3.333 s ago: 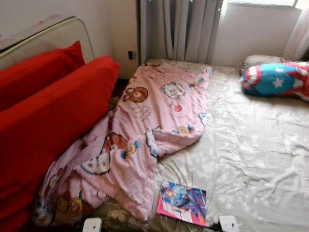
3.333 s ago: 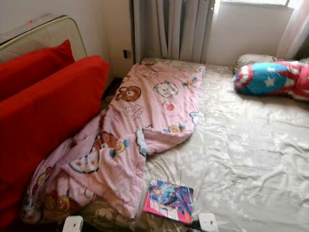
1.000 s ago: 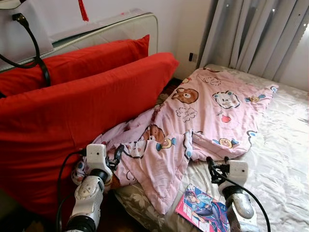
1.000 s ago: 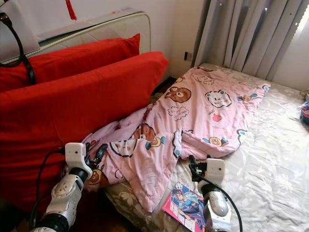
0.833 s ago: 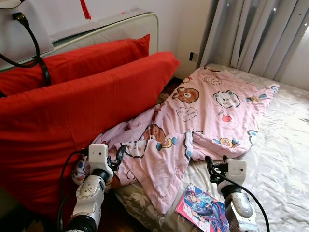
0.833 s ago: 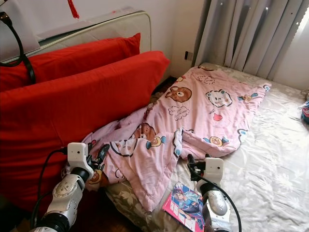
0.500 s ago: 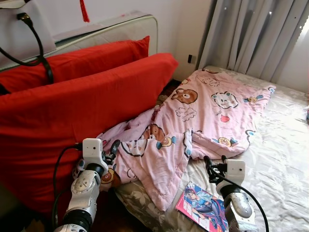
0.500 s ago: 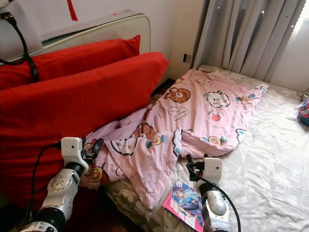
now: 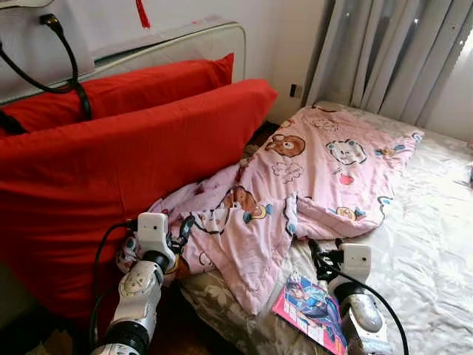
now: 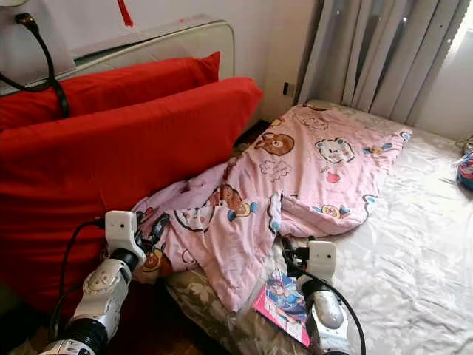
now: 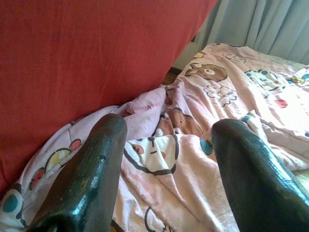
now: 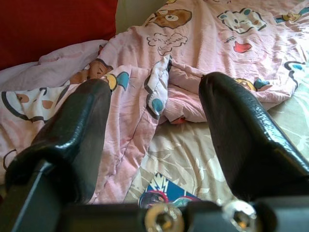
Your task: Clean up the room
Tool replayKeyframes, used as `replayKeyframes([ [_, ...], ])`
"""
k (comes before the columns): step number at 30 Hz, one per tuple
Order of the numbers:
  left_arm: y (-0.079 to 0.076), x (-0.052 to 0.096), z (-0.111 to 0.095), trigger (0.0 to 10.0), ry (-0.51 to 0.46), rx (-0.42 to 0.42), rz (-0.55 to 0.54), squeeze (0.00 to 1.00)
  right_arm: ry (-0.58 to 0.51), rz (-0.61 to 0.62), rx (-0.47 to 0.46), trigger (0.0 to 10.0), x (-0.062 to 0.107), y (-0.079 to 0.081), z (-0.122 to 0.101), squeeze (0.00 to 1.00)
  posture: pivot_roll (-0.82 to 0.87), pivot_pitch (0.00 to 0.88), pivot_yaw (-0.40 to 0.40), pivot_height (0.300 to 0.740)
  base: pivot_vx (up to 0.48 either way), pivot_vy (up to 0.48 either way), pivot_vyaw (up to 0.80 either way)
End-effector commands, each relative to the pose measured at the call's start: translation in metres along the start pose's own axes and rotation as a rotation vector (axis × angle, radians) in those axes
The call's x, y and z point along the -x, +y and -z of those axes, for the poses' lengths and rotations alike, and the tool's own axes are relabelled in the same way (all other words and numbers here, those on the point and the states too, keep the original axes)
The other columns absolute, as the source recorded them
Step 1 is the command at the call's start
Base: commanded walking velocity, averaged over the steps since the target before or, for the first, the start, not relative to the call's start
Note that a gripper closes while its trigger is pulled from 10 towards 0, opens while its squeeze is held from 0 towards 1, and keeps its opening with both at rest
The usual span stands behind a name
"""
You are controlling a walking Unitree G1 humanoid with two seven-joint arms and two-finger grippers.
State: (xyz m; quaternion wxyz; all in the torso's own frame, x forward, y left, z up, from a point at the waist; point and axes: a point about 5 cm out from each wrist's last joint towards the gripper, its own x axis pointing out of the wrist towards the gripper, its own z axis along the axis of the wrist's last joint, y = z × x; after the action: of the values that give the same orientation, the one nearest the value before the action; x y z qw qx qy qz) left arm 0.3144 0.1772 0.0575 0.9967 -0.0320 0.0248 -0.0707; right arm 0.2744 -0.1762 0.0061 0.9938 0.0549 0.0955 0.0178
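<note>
The pink cartoon-print blanket [image 9: 295, 188] hid the bed's near left corner, and its lowest folds sank out of sight behind the silver left arm [image 9: 137, 296]. The glossy comic magazine [image 9: 310, 310] was partly covered by the right arm.

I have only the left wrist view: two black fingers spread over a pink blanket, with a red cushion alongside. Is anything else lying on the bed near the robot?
Observer: Yes. A magazine lies at the bed's near edge, beside the blanket's hanging corner.
Operator: Where is the right pincer?
Observer: The right pincer is open, over the sheet just beyond the magazine, and points at the blanket's folded edge.
Operator: Is that the only red cushion?
Observer: No. A second cushion stands behind the front cushion, against a pale headboard.
</note>
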Motion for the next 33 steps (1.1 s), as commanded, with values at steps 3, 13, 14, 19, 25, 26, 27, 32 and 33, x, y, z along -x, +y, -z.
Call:
replayKeyframes([
  [3, -0.005, 0.0, 0.002, 10.0, 0.019, 0.011, 0.027, 0.0, 0.041, -0.008, 0.002, 10.0, -0.001, 0.003, 0.004, 0.0, 0.01, 0.0, -0.021, 0.669, 0.0, 0.0, 0.0],
  [13, 0.002, 0.0, -0.001, 10.0, 0.019, 0.006, 0.019, 0.0, 0.025, -0.02, -0.015, 10.0, -0.003, 0.008, 0.003, 0.0, 0.04, 0.0, -0.02, 0.654, 0.0, 0.0, 0.0],
  [14, 0.003, -0.001, -0.001, 10.0, 0.018, 0.007, 0.018, 0.0, 0.027, -0.023, -0.013, 10.0, -0.003, 0.009, 0.003, 0.0, 0.04, 0.0, -0.02, 0.654, 0.0, 0.0, 0.0],
  [19, 0.006, 0.001, -0.003, 10.0, 0.01, 0.003, 0.014, 0.0, 0.014, -0.019, -0.02, 10.0, -0.004, 0.01, 0.001, 0.0, 0.03, 0.0, -0.016, 0.654, 0.0, 0.0, 0.0],
  [25, 0.001, 0.005, 0.003, 10.0, 0.024, 0.021, 0.008, 0.0, 0.028, -0.003, -0.006, 10.0, 0.001, 0.001, 0.005, 0.0, 0.02, 0.0, -0.019, 0.654, 0.0, 0.0, 0.0],
  [26, 0.0, 0.005, 0.003, 10.0, 0.023, 0.027, 0.008, 0.0, 0.028, 0.001, -0.007, 10.0, 0.001, 0.0, 0.004, 0.0, 0.02, 0.0, -0.02, 0.654, 0.0, 0.0, 0.0],
  [27, 0.0, 0.004, 0.003, 10.0, 0.021, 0.031, 0.008, 0.0, 0.027, 0.003, -0.009, 10.0, 0.0, -0.001, 0.003, 0.0, 0.02, 0.0, -0.02, 0.654, 0.0, 0.0, 0.0],
  [32, -0.002, 0.003, 0.001, 10.0, 0.011, 0.042, 0.004, 0.0, 0.007, 0.015, -0.001, 10.0, -0.005, -0.007, -0.005, 0.0, 0.0, 0.0, -0.033, 0.654, 0.0, 0.0, 0.0],
  [33, -0.002, 0.002, 0.0, 10.0, 0.008, 0.045, 0.003, 0.0, 0.003, 0.017, 0.0, 10.0, -0.006, -0.008, -0.007, 0.0, 0.0, 0.0, -0.034, 0.654, 0.0, 0.0, 0.0],
])
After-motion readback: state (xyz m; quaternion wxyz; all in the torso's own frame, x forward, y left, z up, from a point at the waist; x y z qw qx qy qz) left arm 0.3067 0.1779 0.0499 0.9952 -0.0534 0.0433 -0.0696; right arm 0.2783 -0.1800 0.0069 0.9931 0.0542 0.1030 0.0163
